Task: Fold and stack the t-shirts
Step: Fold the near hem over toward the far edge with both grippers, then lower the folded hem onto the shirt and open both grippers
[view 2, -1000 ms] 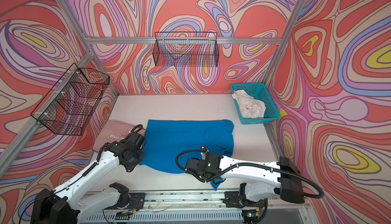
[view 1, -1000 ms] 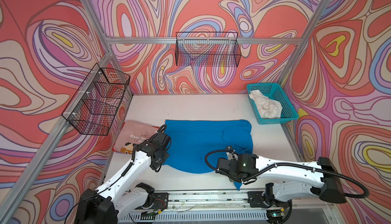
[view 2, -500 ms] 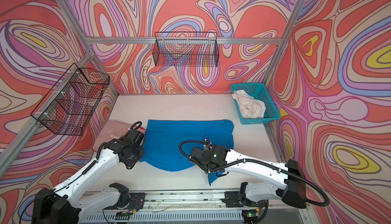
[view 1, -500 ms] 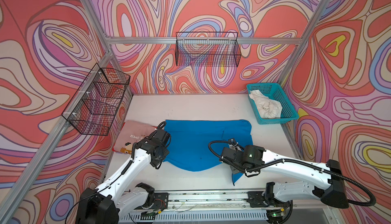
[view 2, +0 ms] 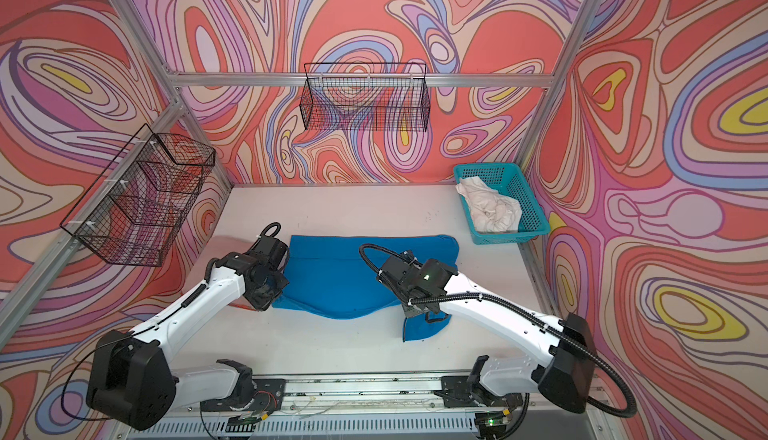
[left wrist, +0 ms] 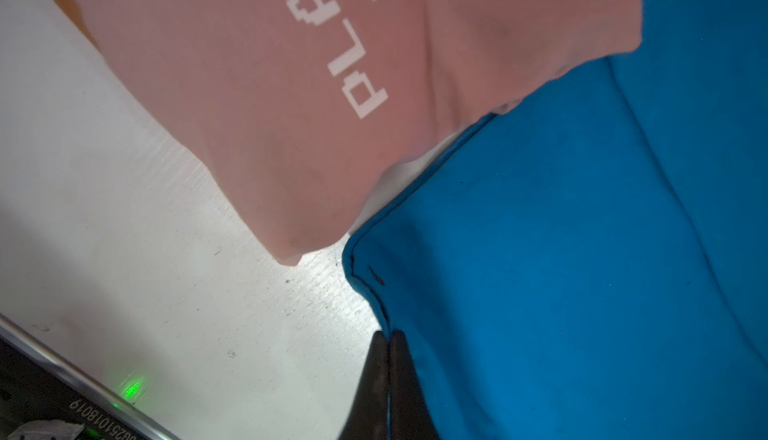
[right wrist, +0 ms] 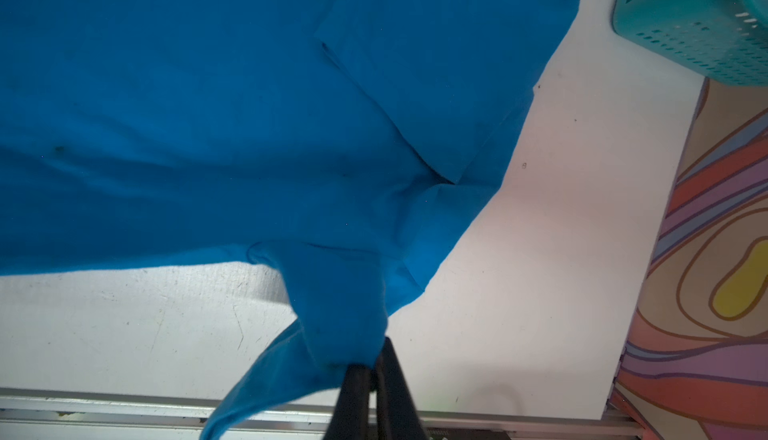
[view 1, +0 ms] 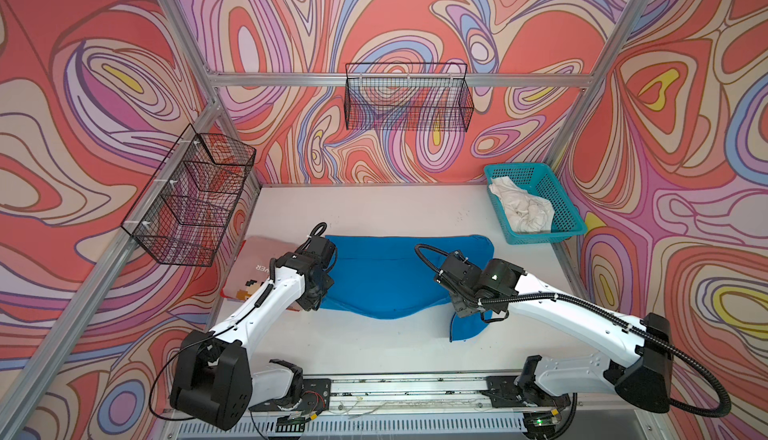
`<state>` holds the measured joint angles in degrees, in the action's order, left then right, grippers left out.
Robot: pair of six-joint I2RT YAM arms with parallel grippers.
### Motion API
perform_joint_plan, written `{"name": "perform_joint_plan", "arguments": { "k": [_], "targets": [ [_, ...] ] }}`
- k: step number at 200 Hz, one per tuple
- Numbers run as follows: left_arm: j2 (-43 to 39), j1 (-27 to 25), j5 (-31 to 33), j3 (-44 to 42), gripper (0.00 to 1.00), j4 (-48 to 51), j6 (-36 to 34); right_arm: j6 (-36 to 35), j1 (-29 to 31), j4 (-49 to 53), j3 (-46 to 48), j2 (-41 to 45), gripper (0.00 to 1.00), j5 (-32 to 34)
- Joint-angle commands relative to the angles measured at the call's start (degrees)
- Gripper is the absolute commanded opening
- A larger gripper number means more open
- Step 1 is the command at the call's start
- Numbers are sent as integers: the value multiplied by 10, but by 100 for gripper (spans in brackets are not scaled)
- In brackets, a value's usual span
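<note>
Against one second ago: a shift of the right gripper point(view 1: 462, 314) toward the back; with it a pull on the near right part of the blue t-shirt point(view 1: 386, 276), and more of one sleeve showing below the grip than then; only a small retreat of the left gripper point(view 1: 311, 301) toward the back; same place for the off-white t-shirt point(view 1: 521, 209), crumpled inside the teal basket point(view 1: 559, 205) at the back right corner of the worktop point(view 1: 374, 209).

Left jaws pressed together on the hemmed near left corner of the blue cloth, clear in the left wrist view; right jaws pinched tight on the near sleeve, clear in the right wrist view.

Blue t-shirt spread in the middle of the worktop; long axis from left to right, parallel to the front rail point(view 1: 395, 384); sleeve end toward the right, toward the basket; plain end toward the left, just beside the pink t-shirt point(view 1: 258, 253); other sleeve folded flat over the body near the back right; near edge bowed toward the rail between the two grips.

Pink t-shirt at the left edge of the worktop, white lettering upward, partly behind the left arm in both top views; touching the blue cloth farther back, apart from it nearer the front.
</note>
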<state>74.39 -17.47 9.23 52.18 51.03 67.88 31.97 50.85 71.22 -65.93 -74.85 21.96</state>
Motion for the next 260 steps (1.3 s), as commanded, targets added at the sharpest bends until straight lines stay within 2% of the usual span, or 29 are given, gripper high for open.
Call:
{"name": "perform_joint_plan", "arguments": {
  "k": [1,32,88,260],
  "targets": [
    [23,8,16,34,0,3,-11,-48,-28,-16,-28,-7,0,-8],
    [56,17,13,54,0,0,-15,-84,-63,-44,-38,-31,0,-30],
    [97,32,9,68,0,-14,-21,-110,-90,-73,-58,-65,0,-26],
    [247,54,-14,167,0,-15,-39,-125,-131,-84,-128,-179,0,23]
  ]
}}
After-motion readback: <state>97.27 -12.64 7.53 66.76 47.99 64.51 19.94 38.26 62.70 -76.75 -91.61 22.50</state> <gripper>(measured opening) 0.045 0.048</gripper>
